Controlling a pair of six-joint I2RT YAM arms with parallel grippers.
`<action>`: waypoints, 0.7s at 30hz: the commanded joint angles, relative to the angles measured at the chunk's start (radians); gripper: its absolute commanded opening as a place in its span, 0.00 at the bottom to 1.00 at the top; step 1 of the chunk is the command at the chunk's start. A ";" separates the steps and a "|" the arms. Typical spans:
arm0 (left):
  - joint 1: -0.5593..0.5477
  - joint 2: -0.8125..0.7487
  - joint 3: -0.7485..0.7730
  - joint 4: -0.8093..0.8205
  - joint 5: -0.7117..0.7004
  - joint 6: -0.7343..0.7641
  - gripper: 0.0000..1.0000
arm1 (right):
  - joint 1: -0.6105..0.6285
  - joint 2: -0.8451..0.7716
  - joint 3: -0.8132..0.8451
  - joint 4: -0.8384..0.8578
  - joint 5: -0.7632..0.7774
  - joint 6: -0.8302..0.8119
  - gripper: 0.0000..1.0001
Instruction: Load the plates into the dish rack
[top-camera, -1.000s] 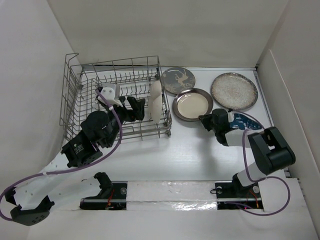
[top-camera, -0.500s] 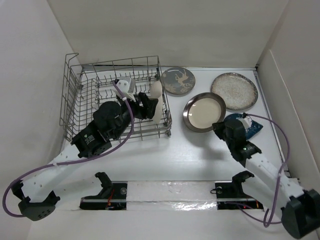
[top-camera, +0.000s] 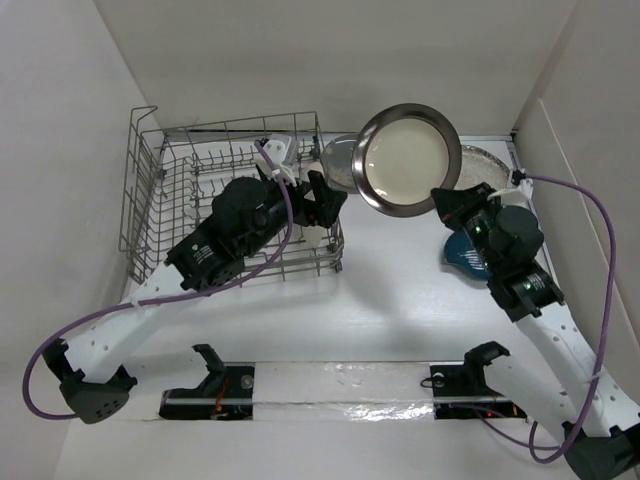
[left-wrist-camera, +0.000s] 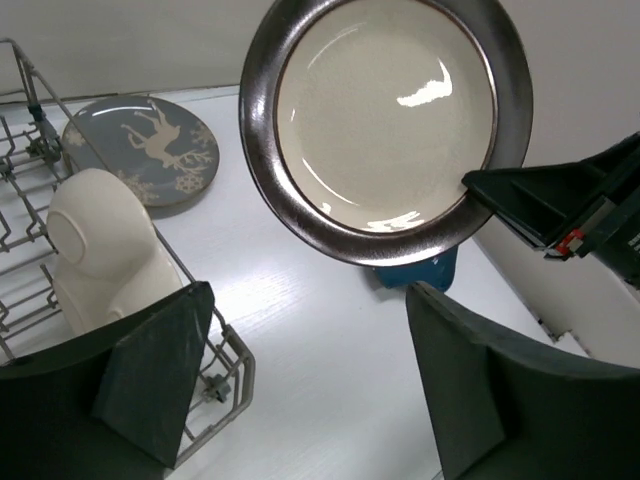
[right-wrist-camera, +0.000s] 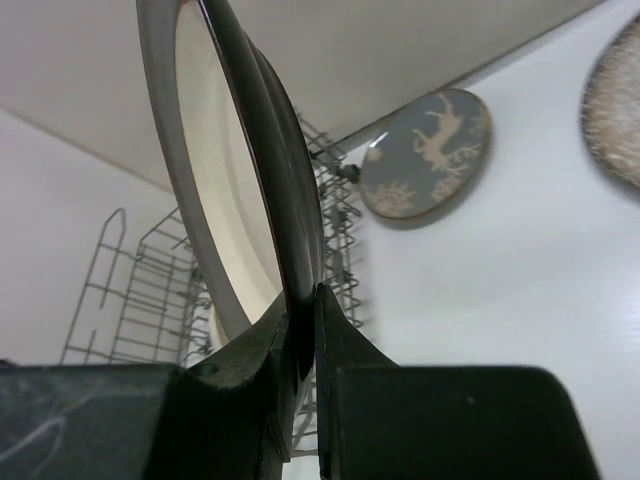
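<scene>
My right gripper (top-camera: 447, 203) is shut on the rim of the cream plate with the dark brown rim (top-camera: 405, 160) and holds it high above the table, tilted, its face toward the rack. The plate fills the upper middle of the left wrist view (left-wrist-camera: 385, 110) and shows edge-on between my right gripper's jaws (right-wrist-camera: 302, 300). My left gripper (top-camera: 325, 200) is open and empty at the right end of the grey wire dish rack (top-camera: 160, 190), facing the held plate. The cream three-sectioned plate (left-wrist-camera: 95, 235) stands upright in the rack. The deer plate (top-camera: 338, 170) and the speckled plate (top-camera: 490, 160) lie on the table.
A blue object (top-camera: 462, 255) lies on the table under my right arm. White walls close in the table at the back and on both sides. The rack's right wall (left-wrist-camera: 215, 370) is just under my left gripper.
My right gripper has lifted the brown-rimmed plate off the table and swung it up and back. My left arm has moved right, to the rack's right end.
</scene>
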 joint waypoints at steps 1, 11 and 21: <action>0.036 0.023 0.056 0.011 0.051 -0.016 0.77 | -0.017 0.038 0.108 0.249 -0.188 0.019 0.00; 0.280 0.053 -0.024 0.115 0.289 -0.053 0.80 | -0.048 0.151 0.104 0.456 -0.535 0.200 0.00; 0.280 0.088 -0.038 0.152 0.335 -0.033 0.72 | -0.057 0.231 0.063 0.673 -0.700 0.361 0.00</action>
